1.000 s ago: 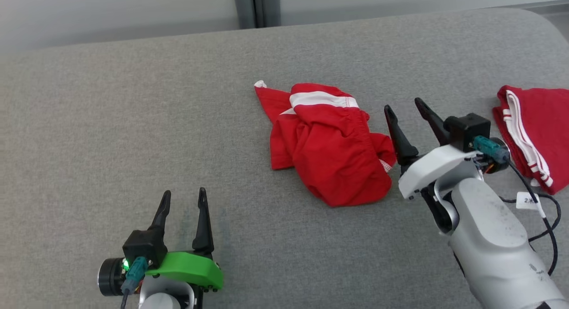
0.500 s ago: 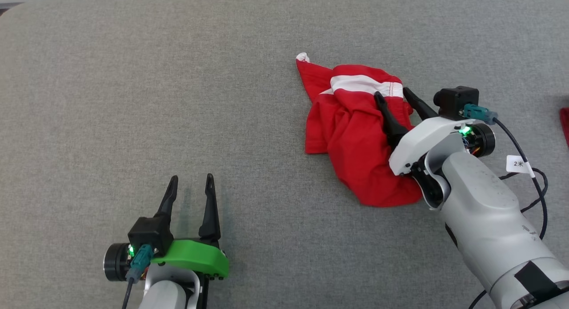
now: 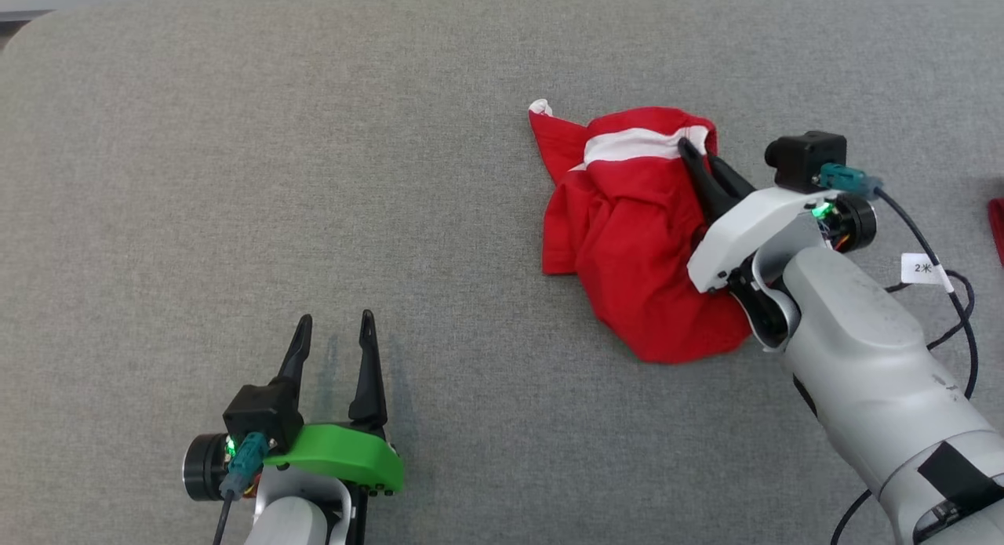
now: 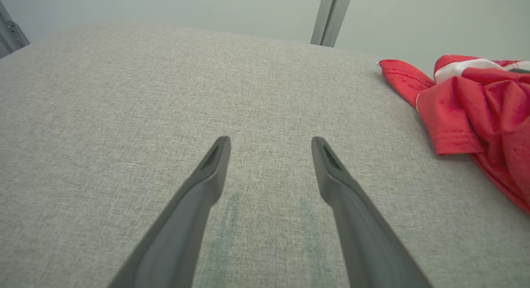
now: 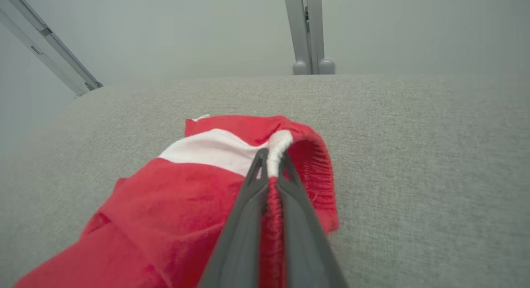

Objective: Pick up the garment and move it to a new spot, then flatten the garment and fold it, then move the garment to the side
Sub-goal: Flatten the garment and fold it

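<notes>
The garment [image 3: 627,231] is a crumpled red piece with a white band, lying on the grey padded table right of centre. My right gripper [image 3: 694,149] is shut on the garment's far right edge, where the white band meets the gathered red hem [image 5: 273,155]. In the right wrist view the two fingers [image 5: 248,205] pinch a fold of cloth between them. My left gripper [image 3: 333,321] stands open at the lower left, well clear of the garment, with nothing between its fingers [image 4: 207,172]. The garment's left edge [image 4: 455,110] appears at the right of the left wrist view.
The grey fabric table [image 3: 235,176] stretches wide to the left and front. A sliver of another red cloth [image 3: 998,223] lies at the right edge. A grey post [image 5: 308,35] stands beyond the table's far edge. My right arm's cable [image 3: 937,294] hangs beside the forearm.
The head camera has tilted down. My right gripper moved onto the garment's far right edge and closed on it, bunching the cloth there. The left gripper stayed open in place.
</notes>
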You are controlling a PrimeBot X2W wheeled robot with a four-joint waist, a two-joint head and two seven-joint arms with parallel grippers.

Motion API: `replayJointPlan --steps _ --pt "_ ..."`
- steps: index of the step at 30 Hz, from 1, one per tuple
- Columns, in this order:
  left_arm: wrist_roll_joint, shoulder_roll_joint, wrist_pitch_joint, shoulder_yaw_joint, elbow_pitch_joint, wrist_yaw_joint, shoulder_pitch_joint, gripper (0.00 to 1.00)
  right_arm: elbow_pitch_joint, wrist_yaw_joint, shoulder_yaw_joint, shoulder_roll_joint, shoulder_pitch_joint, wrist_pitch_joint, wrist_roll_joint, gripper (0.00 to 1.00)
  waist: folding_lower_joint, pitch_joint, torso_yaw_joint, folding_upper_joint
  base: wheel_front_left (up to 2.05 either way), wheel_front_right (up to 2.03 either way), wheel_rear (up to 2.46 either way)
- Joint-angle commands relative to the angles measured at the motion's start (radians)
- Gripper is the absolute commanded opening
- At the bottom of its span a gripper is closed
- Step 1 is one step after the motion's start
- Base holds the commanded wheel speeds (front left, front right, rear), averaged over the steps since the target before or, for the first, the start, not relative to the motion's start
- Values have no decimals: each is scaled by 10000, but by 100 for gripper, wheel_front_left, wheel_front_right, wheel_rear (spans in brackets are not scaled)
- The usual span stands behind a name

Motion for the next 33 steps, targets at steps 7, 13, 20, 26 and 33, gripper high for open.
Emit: replayJointPlan --steps 7,13,20,26,33 --pt "-170 35 6 46 106 49 287 100 -1840 -16 -84 288 -819 -77 -692 0 0 -596 237 0 0 0 0" --pt "-159 35 6 142 194 51 559 100 -3824 -16 724 783 -1903 -80 -1017 0 0 -1116 459 0 0 0 0" --pt "-54 33 6 421 202 77 964 100 -5105 -16 2112 868 -1952 -67 -648 0 0 -1548 267 0 0 0 0" --pt "-172 35 5 540 176 168 1132 100 -4955 -16 2438 -396 134 -69 -201 0 0 -1630 -163 0 0 0 0" --pt "43 35 6 835 194 135 1068 100 -4379 -16 1326 -1858 3206 -70 -458 24 0 -1596 -780 0 0 0 0"
